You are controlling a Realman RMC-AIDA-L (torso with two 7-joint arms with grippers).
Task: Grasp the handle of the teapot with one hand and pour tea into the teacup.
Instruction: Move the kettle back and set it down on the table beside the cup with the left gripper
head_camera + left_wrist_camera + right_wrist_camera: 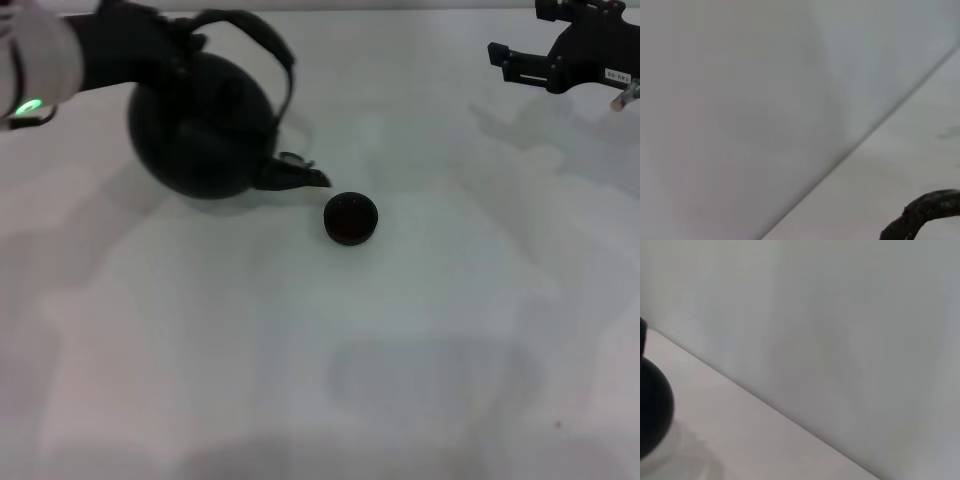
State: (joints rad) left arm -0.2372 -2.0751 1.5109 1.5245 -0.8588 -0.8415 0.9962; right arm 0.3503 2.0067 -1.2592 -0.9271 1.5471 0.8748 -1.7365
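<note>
The round matte black teapot [200, 125] hangs tilted at the upper left of the head view, its short spout [298, 176] pointing down toward the small black teacup [351, 218]. The spout tip is just left of the cup and slightly behind it. My left gripper [165, 42] comes in from the left and is shut on the arched dark handle [268, 45], near its left end. A piece of the handle shows in the left wrist view [927, 210]. The teapot's body shows at the edge of the right wrist view [652, 405]. My right gripper [510, 60] is parked at the top right, open and empty.
The white table [350, 380] spreads to the front and right of the cup. A pale wall [840, 315] rises behind the table's far edge.
</note>
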